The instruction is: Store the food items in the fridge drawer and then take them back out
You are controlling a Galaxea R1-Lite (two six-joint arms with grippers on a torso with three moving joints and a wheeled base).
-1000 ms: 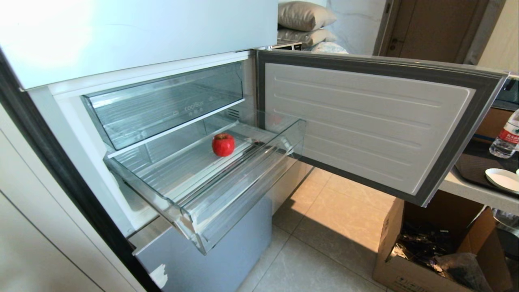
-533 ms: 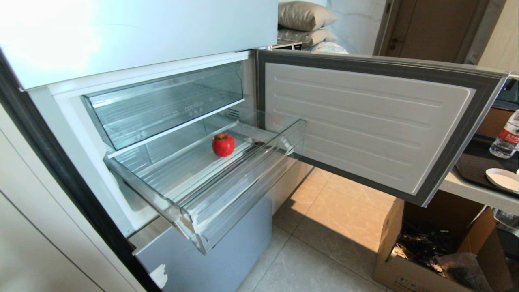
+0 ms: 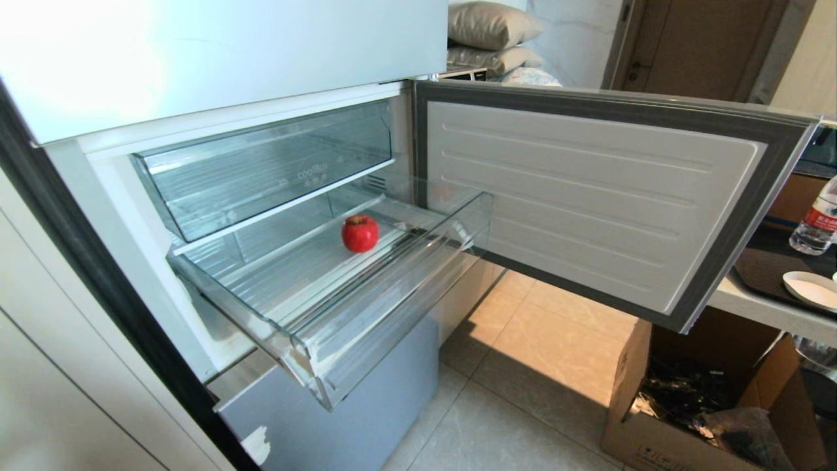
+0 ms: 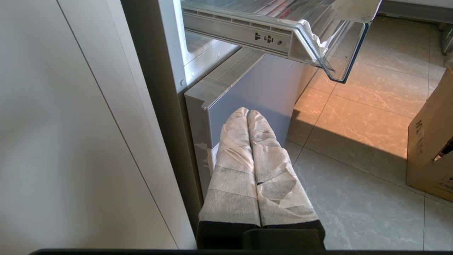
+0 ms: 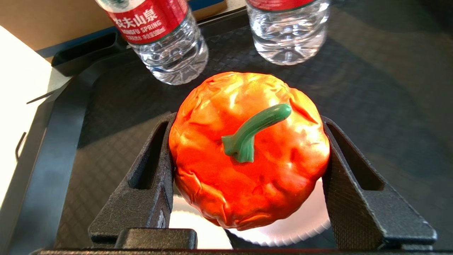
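Jaws of the right gripper (image 5: 247, 156) clamp the orange pepper (image 5: 249, 148) from both sides, its green stem (image 5: 253, 131) pointing up between them, with a white plate (image 5: 283, 226) directly beneath and a dark tray (image 5: 106, 141) under that; two water bottles (image 5: 166, 39) stand just beyond the jaw tips. To do this step well, I'd judge the pepper should be lowered straight onto the plate before letting go, so the jaw tips do not clip the bottles, and the grip should stay even on the rounded skin. Over at the fridge, the fridge drawer (image 3: 392, 301) stands pulled out with a red apple (image 3: 360, 233) on its ribbed floor, below the coolBox drawer (image 3: 261, 170). Only the head view shows that apple and the open door (image 3: 588, 196); neither arm appears there. Only the right wrist view shows the pepper held. Jaws of the left gripper (image 4: 247, 117) are pressed together on nothing, parked low beside the fridge base, under the drawer's taped corner (image 4: 311, 33).
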